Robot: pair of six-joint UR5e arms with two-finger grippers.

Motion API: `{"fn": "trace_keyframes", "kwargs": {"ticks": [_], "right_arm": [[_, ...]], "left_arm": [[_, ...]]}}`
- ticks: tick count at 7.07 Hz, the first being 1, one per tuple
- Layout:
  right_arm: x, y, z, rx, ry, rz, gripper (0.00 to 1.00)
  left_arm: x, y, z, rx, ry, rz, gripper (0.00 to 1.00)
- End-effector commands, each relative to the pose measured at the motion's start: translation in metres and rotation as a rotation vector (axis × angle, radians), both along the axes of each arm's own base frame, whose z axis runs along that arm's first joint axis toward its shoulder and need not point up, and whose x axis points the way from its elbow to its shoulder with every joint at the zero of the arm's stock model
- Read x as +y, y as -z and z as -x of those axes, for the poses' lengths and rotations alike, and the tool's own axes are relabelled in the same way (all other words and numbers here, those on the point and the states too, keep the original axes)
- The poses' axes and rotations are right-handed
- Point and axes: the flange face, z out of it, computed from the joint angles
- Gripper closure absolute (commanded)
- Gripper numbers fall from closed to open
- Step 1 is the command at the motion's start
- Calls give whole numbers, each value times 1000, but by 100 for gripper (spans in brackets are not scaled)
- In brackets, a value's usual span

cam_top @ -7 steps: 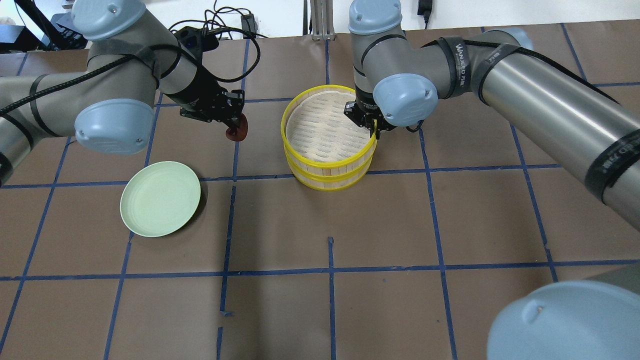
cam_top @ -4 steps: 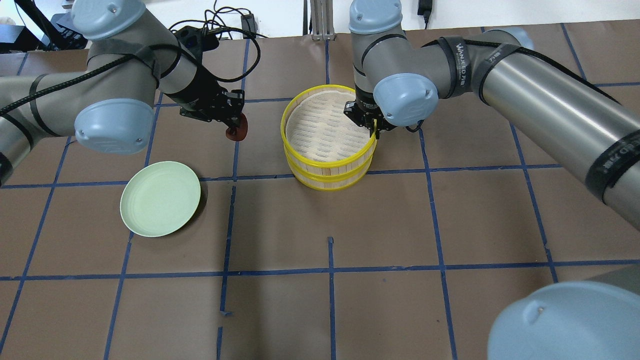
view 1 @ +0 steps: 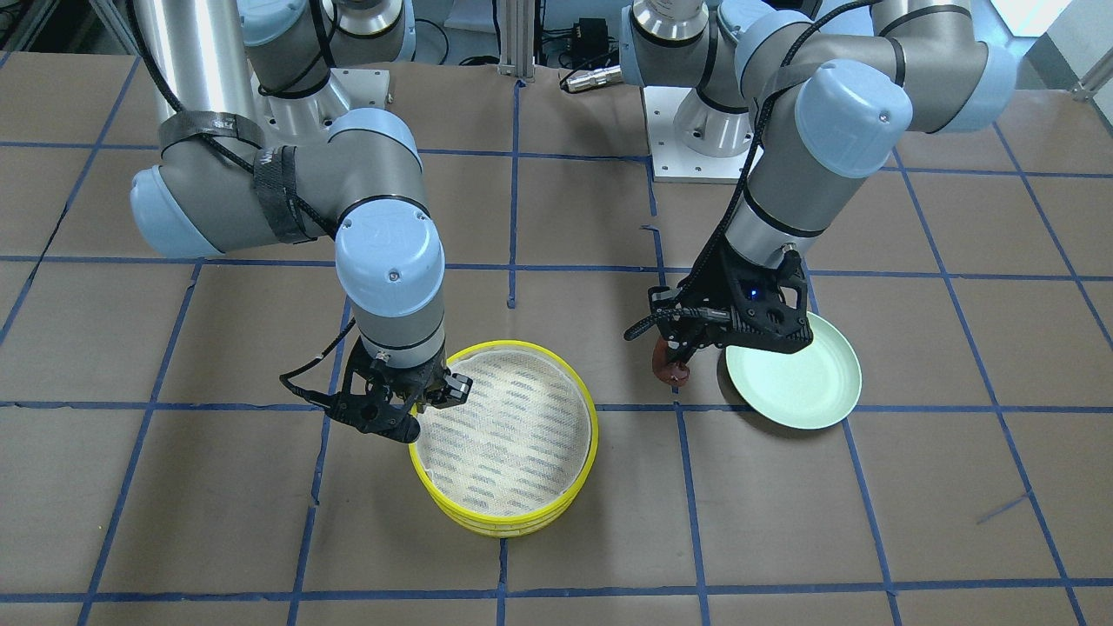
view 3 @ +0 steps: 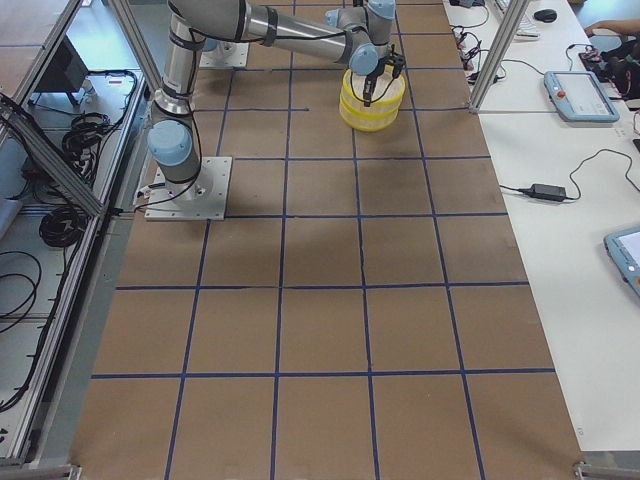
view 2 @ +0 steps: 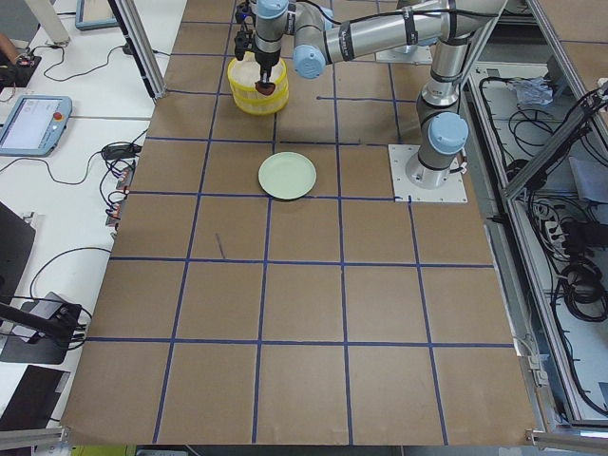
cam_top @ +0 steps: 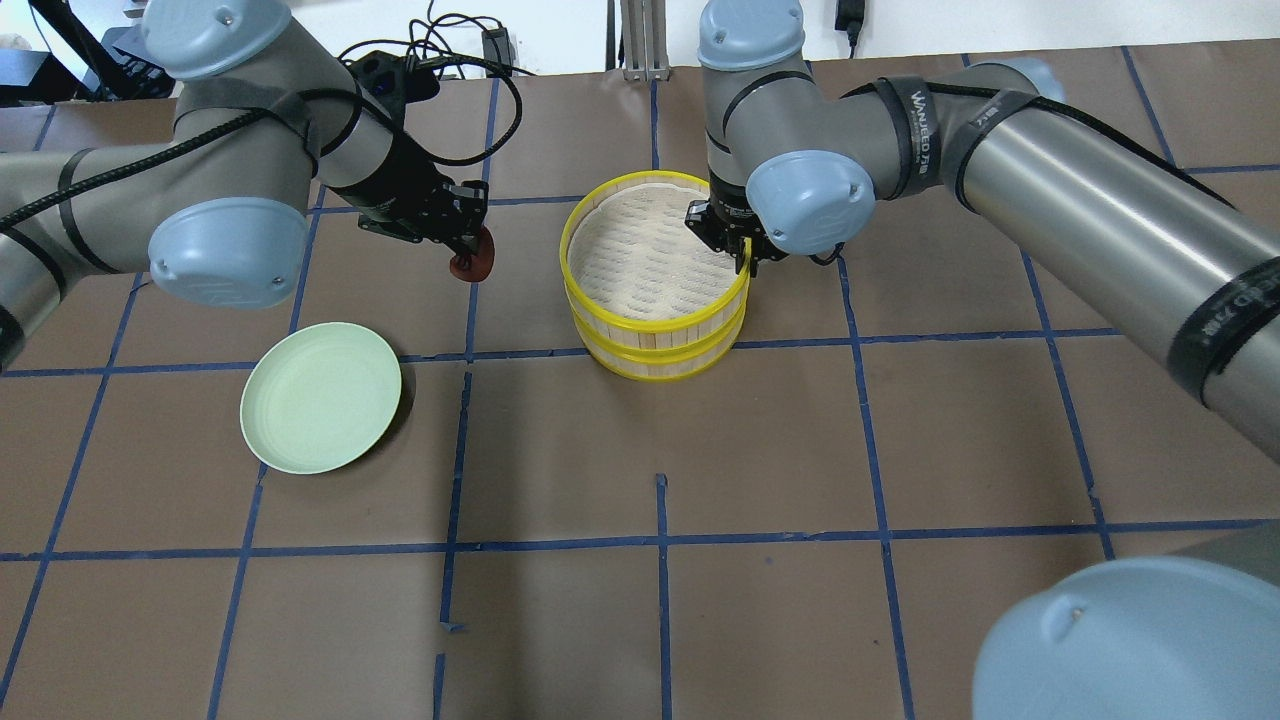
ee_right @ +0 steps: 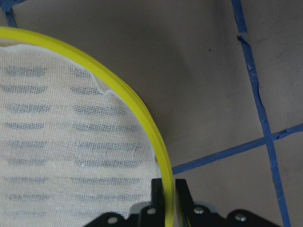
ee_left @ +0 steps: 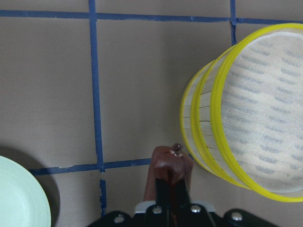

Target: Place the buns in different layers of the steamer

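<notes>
Left tool [cam_top: 470, 250] is clamped on the dark reddish-brown bun [view 1: 671, 372], held above the surface [cam_top: 660, 600] near the steamer [cam_top: 655, 347], on the steamer's side facing the green plate [cam_top: 320, 397]. Right tool [cam_top: 747, 262] is closed on the yellow rim of the steamer's top layer [ee_right: 142, 115], at the opposite side, one finger inside the rim and one outside.

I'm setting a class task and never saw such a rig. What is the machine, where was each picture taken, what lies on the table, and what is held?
Two robot arms work at a papered table. Cameras look from above behind, from across the table, from both ends and from each wrist. On the table stand a pale green plate and a steamer of two stacked yellow-rimmed trays. The left gripper holds a reddish-brown bun beside the steamer; the right gripper pinches the rim of the top tray.
</notes>
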Motion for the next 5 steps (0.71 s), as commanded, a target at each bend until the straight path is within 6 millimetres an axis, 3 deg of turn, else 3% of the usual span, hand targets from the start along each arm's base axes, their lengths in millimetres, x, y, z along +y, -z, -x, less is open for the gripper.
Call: {"fn": "trace_keyframes", "kwargs": {"ticks": [1, 2, 3, 4, 5], "right_arm": [[5, 4, 1, 2, -11, -11, 76], [5, 2, 2, 4, -19, -7, 51], [3, -4, 3, 8, -63, 0, 9], [1, -28, 11, -5, -98, 33, 1], [-1, -65, 35, -14, -106, 68, 0]], "left_arm": [[0, 0, 0, 0, 0, 0, 97], [0, 0, -1, -1, 0, 1, 97], [-1, 0, 0, 3, -10, 0, 97], [-1, -6, 6, 11, -11, 14, 97], [-4, -19, 18, 25, -6, 37, 97]]}}
